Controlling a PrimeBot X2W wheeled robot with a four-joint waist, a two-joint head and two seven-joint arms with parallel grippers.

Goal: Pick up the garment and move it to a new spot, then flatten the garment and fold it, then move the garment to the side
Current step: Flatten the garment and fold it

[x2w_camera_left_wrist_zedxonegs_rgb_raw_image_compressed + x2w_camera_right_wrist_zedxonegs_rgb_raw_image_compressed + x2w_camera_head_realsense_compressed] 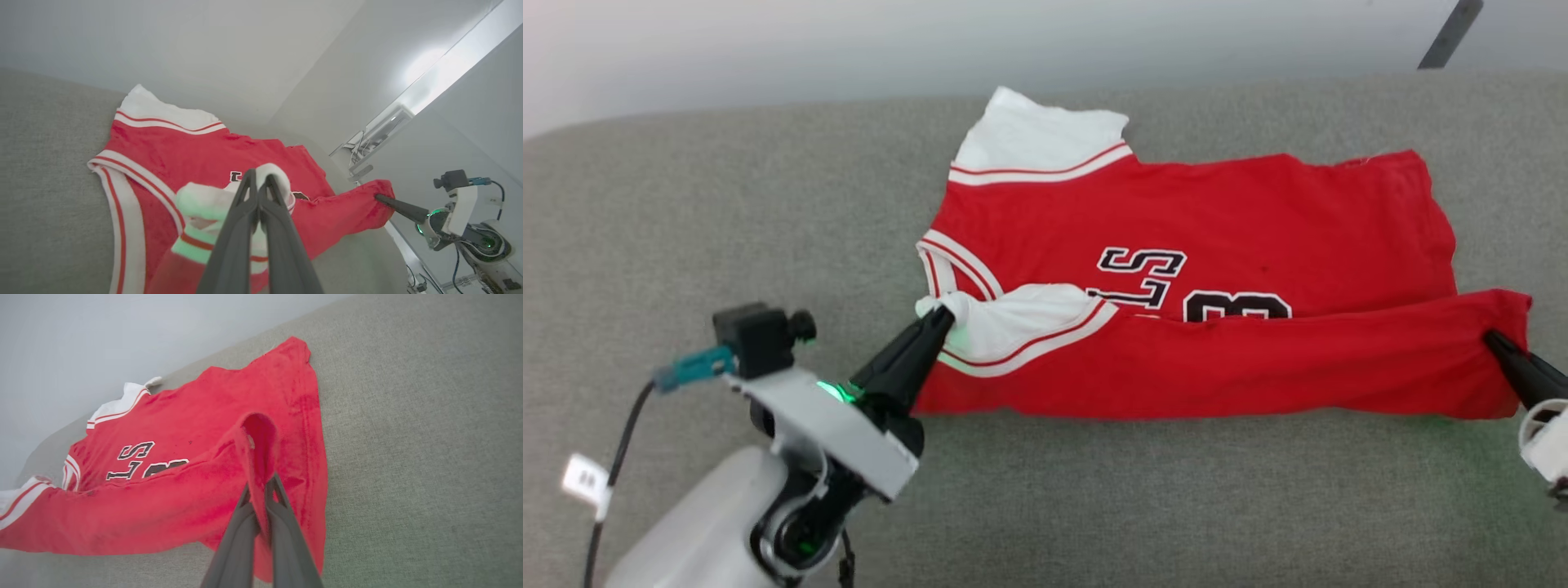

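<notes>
- Red T-shirt [1258, 220] is spread on the grey cushion [686, 212], with the black-and-white lettering [1143, 273] near the middle of the cloth.
- The near long edge is seen lifted and turned over, its free edge crossing the lower part of the lettering.
- Left gripper [943, 318]: the fingers are pressed together on the near white sleeve [1013, 322], on the collar side of the lettering.
- Right gripper [1494, 339]: the fingers are clamped on the red hem corner [1507, 314], well apart from the lettering on the hem side.
- Step judged: the lengthwise fold, partly laid.

To be done well:
- Both pinched ends should be carried across the lettering at equal pace and equal height.
- The span between them should be held lightly taut, so that no sag or twist is laid in.
- The carried edge is best set down parallel to the far edge, with the sleeve tucked inside.
- Release is advised only once the cloth is resting flat.
</notes>
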